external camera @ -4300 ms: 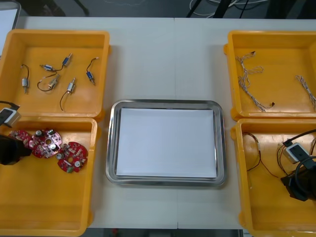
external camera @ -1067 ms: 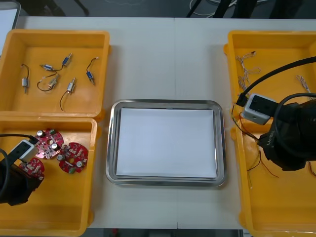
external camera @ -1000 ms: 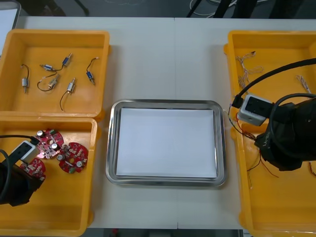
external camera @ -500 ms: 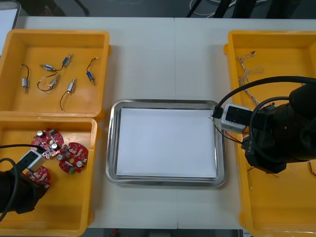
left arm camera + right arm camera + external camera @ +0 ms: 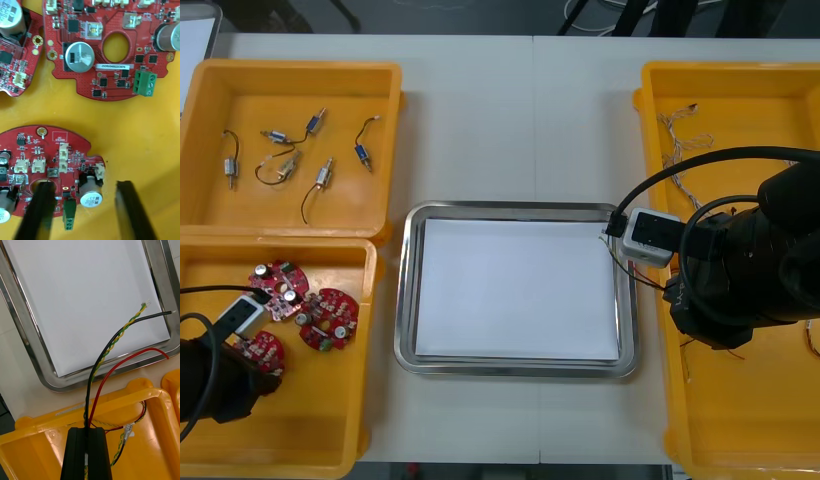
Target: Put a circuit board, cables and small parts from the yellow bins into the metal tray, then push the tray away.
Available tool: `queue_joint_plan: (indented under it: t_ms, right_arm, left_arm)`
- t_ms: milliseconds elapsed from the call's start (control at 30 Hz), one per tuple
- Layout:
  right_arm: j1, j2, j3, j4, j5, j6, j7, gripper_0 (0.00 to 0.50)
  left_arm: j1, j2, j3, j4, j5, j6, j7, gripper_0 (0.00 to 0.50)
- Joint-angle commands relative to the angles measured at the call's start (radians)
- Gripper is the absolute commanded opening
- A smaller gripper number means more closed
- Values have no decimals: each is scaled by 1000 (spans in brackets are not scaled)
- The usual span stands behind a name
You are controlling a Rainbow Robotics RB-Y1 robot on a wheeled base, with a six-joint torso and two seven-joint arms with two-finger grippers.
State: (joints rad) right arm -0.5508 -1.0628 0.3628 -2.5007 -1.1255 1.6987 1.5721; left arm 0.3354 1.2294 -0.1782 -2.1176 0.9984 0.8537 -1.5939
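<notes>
Now your right gripper [image 5: 86, 431] pinches the cables [image 5: 89, 401], ends over the tray's [image 5: 20, 320] right rim: move inward, then release. Your left gripper [image 5: 83, 184] stands open astride a board [image 5: 45, 157] in the near left bin [image 5: 112, 123]; lower, then close.

Tray [image 5: 408, 300] sits between the bins [image 5: 370, 420], shiny rim, white inside. Three round red boards [image 5: 327, 318] lie flat in the near left bin. Small metal parts [image 5: 280, 165] with thin leads are scattered in the far left bin. Pale twisted cables [image 5: 685, 170] lie in the far right one. A black, red and yellow-green bunch [image 5: 89, 405] is pinched in the right pincer [image 5: 86, 433], with its loose ends reaching across the tray's right rim.
</notes>
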Motion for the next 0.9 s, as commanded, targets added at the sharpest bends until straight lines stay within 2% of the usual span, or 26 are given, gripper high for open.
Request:
queue_joint_plan:
  t_ms: [33, 367, 600, 700, 900]
  right_arm:
    - [-28, 12, 4, -6, 3, 4, -44, 0]
    - [-28, 15, 4, -4, 3, 4, -46, 0]
    - [-28, 15, 4, -4, 3, 4, -47, 0]
    - [-28, 15, 4, -6, 1, 4, -47, 0]
    - [-26, 15, 4, -4, 1, 4, -47, 0]
  left_arm:
    - [-26, 4, -10, 5, -4, -16, 80, 500]
    - [-70, 12, -1, 1, 11, 1, 101, 500]
    - [-67, 13, 85, -65, 22, 142, 112, 500]
    - [-39, 12, 134, -94, 22, 179, 112, 500]
    - [37, 10, 200, -142, 17, 182, 101, 500]
